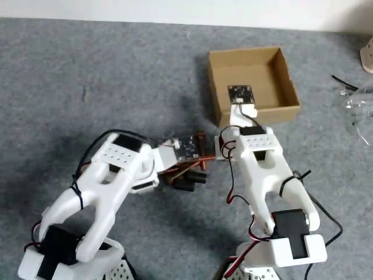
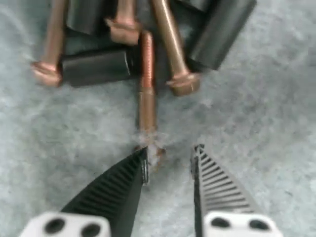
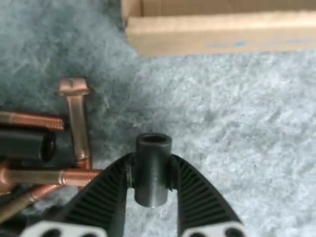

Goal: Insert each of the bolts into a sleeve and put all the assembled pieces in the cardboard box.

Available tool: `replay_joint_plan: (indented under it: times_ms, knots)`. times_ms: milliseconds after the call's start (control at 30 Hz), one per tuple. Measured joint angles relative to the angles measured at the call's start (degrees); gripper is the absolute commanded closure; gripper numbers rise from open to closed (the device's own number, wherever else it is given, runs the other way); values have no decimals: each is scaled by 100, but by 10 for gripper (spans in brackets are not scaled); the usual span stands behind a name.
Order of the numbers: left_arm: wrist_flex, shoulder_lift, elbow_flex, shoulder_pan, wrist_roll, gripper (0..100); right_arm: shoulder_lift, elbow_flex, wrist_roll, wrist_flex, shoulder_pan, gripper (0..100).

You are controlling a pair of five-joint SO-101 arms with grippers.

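Several copper bolts and black sleeves lie in a pile [image 1: 189, 169] on the grey mat between the two arms. My left gripper [image 2: 170, 153] hangs open just short of the pile. One copper bolt [image 2: 145, 89] points its head at the inner side of one fingertip [image 2: 136, 165], and nothing sits between the jaws. My right gripper [image 3: 150, 170] is shut on a black sleeve [image 3: 153, 163], held upright with its bore facing up. It is close to the outer wall of the cardboard box [image 3: 222, 34]. In the high view the cardboard box [image 1: 254, 112] stands beyond the right arm [image 1: 262, 163].
A bolt [image 3: 79, 118] and a black sleeve [image 3: 27, 145] lie on the mat beside the right gripper. Clear plastic parts and cables [image 1: 355, 99] rest at the table's right edge. Open grey mat stretches to the left and back.
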Motion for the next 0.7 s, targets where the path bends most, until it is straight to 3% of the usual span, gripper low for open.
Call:
replay_joint_plan:
  times_ms: [300, 500, 700]
  knots:
    - [-659, 958, -246, -26, -9, 853, 0, 18, 0, 0, 0, 995]
    - [18, 2040, -1275, -123, -18, 858, 0, 18, 0, 0, 0, 995]
    - [114, 2233, -1380, -114, -9, 995, 0, 18, 0, 0, 0, 995]
